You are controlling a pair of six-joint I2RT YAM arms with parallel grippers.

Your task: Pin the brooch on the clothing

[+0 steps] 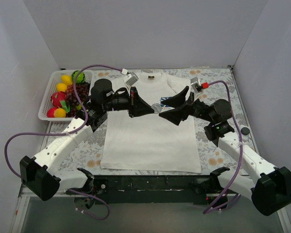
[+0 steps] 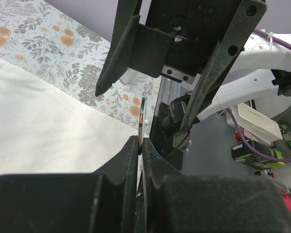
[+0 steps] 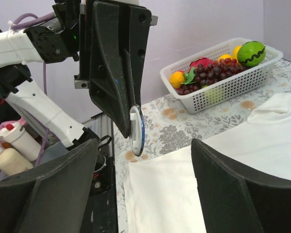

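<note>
The white T-shirt point(image 1: 150, 138) lies flat on the floral cloth; it also shows in the left wrist view point(image 2: 43, 131) and the right wrist view point(image 3: 169, 194). Its chest logo point(image 1: 167, 100) is mostly hidden by the grippers. My left gripper point(image 1: 152, 108) is shut on the brooch point(image 3: 137, 131), a small round disc with a white back and a blue rim, and holds it above the shirt's chest. The brooch appears edge-on in the left wrist view point(image 2: 142, 119), above my left gripper point(image 2: 141, 145). My right gripper point(image 1: 177, 110) is open and empty, its jaws wide, facing the brooch point(image 1: 156, 107) from the right.
A white basket point(image 1: 47, 99) of toy fruit stands at the back left and also shows in the right wrist view point(image 3: 242, 77). The grey floral cloth point(image 1: 85, 145) covers the table around the shirt. Bottles point(image 3: 12, 145) and cables lie beyond the table's near edge.
</note>
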